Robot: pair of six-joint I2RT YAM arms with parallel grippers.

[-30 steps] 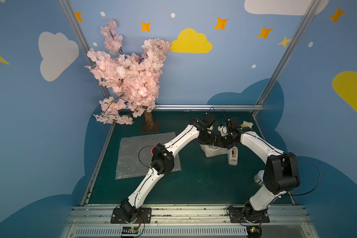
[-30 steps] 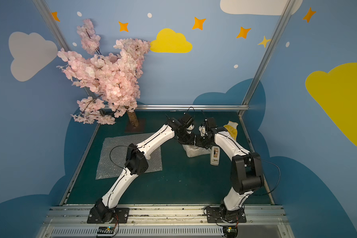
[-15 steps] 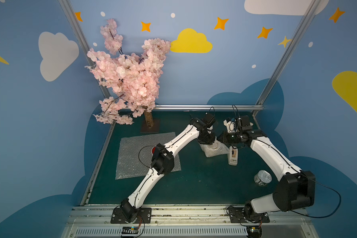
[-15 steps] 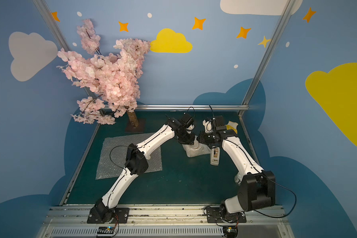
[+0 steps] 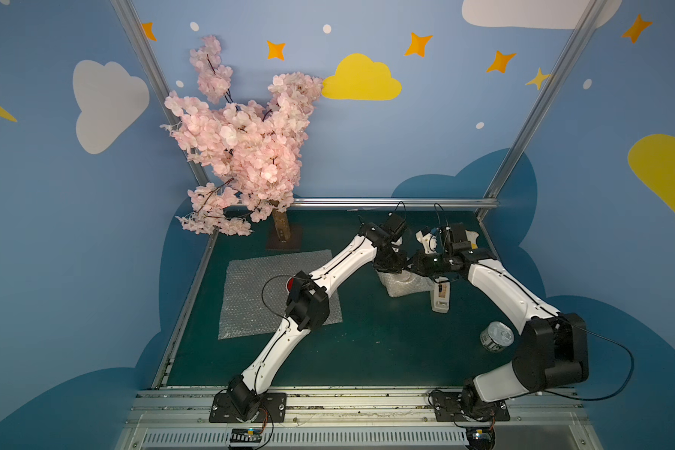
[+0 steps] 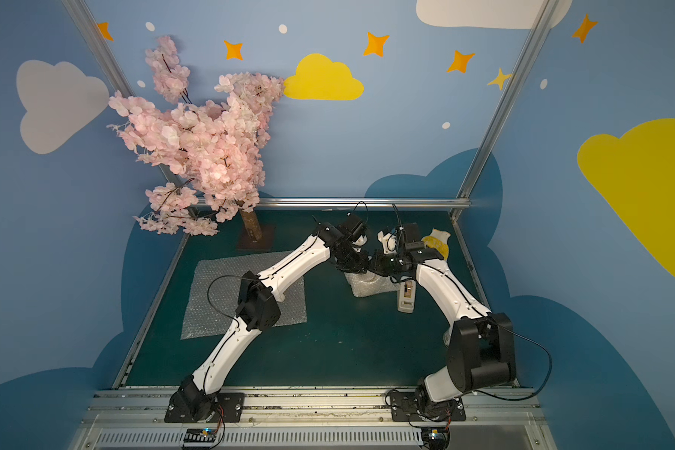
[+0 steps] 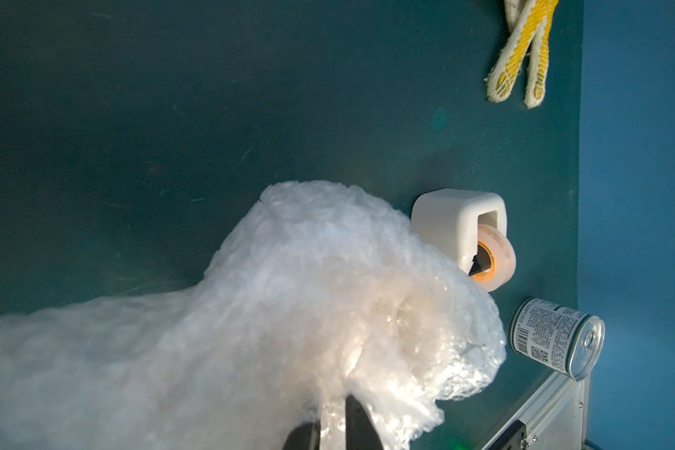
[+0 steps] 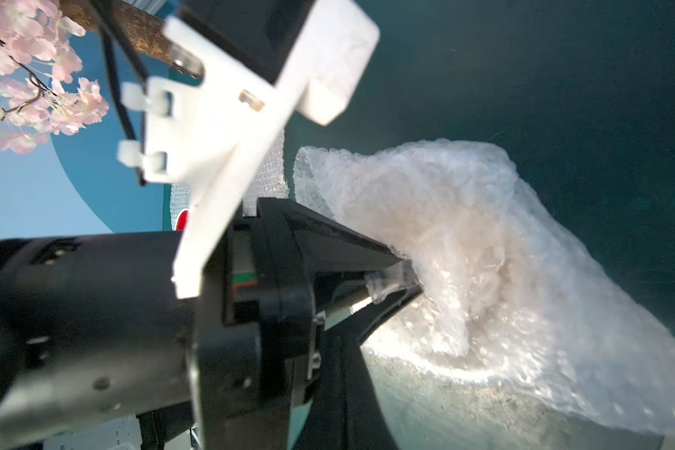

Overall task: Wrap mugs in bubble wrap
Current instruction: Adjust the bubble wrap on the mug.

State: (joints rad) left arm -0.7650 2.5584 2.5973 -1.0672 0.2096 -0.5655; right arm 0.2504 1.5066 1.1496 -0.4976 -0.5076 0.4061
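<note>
A crumpled bundle of bubble wrap (image 5: 404,287) (image 7: 289,311) lies at the back right of the table, and a cream mug (image 7: 386,323) shows faintly through it. My left gripper (image 5: 395,269) (image 7: 334,415) is shut on a fold of that wrap, as the right wrist view shows (image 8: 402,274). My right gripper (image 5: 414,265) (image 8: 351,366) is shut, right beside the bundle and tip to tip with the left one; I see nothing between its jaws. A second sheet of bubble wrap (image 5: 250,300) lies flat at the left. The red-lined mug (image 5: 289,283) on it is mostly hidden by my left elbow.
A white tape dispenser (image 5: 440,298) (image 7: 460,230) sits just right of the bundle. A small metal can (image 5: 495,337) (image 7: 558,339) lies near my right arm. A yellow-and-white glove (image 6: 437,241) (image 7: 523,58) is in the back right corner. A pink blossom tree (image 5: 246,148) stands back left.
My right arm has swung its elbow out to the right, uncovering the can. Its gripper drew back, returned to the bundle and closed. The left arm has held still.
</note>
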